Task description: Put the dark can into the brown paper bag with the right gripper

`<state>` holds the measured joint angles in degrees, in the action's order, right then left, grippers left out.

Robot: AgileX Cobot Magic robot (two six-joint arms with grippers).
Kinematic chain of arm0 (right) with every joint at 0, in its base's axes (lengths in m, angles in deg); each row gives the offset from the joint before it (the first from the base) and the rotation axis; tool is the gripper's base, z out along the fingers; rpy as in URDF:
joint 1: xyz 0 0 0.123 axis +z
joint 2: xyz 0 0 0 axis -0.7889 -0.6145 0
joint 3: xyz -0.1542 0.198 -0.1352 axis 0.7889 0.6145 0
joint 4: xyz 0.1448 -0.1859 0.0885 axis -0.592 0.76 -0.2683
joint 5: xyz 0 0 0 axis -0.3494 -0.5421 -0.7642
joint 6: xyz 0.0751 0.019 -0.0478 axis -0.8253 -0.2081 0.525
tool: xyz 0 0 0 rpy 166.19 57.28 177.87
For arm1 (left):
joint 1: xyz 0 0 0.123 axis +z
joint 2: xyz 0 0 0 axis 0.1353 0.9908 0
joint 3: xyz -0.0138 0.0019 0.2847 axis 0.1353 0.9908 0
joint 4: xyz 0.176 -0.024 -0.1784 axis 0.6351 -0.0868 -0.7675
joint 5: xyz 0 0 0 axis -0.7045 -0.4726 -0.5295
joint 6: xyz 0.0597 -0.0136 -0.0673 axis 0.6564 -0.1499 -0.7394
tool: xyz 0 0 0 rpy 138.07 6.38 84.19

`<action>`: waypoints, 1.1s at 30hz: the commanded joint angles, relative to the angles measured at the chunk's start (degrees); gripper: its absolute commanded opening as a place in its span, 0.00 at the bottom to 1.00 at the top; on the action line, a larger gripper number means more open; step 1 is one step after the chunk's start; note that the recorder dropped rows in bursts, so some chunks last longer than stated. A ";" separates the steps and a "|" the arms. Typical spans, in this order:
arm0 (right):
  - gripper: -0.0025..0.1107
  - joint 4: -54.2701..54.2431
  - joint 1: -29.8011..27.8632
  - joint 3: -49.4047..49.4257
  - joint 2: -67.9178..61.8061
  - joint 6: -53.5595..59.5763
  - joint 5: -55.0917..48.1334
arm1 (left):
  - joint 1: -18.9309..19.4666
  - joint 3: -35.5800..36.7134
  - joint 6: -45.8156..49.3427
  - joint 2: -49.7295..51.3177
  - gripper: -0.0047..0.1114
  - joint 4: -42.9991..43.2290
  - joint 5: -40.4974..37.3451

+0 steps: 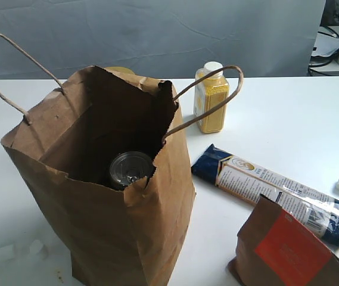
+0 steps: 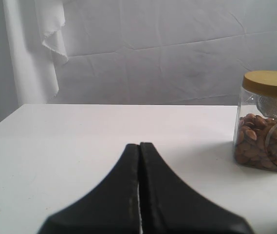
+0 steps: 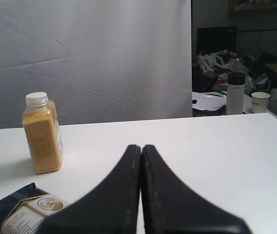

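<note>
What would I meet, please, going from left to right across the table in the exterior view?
brown paper bag → yellow spice bottle → brown pouch with the orange-red label. The blue packet overlaps the last two, so I leave it out.

Place: we take this for a robotics lab or test room rather than a home or a shop.
Backdrop: a creased pale grey cloth (image 3: 104,58) hangs as a screen close behind the table (in the left wrist view we see it end in a loose fold at one side).
Table: a plain white tabletop (image 1: 288,119), set in front of that cloth.
Goods: groceries stand about like props, among them a brown paper bag (image 1: 115,202), a yellow spice bottle (image 1: 211,98) and a jar of almonds (image 2: 265,129).
Past the cloth's edge: we see a dim work area with a cluttered desk (image 3: 209,102), a dark monitor (image 3: 221,39), a flask (image 3: 235,92) and a paper cup (image 3: 260,102).
</note>
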<state>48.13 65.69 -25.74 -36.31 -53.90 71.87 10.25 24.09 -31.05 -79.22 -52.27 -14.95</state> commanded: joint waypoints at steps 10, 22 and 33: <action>0.02 -0.82 -0.39 0.21 0.21 0.27 -0.11 | -0.35 0.20 -0.20 -0.20 0.04 0.15 0.37; 0.02 -0.82 -0.39 0.21 0.21 0.27 -0.11 | -0.35 0.20 -0.20 -0.20 0.04 0.15 0.37; 0.02 -0.82 -0.39 0.21 0.21 0.27 -0.11 | -0.35 0.20 -0.20 -0.20 0.04 0.15 0.37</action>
<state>47.70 65.69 -25.74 -36.31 -53.90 71.87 10.25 24.09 -31.05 -79.22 -52.27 -14.95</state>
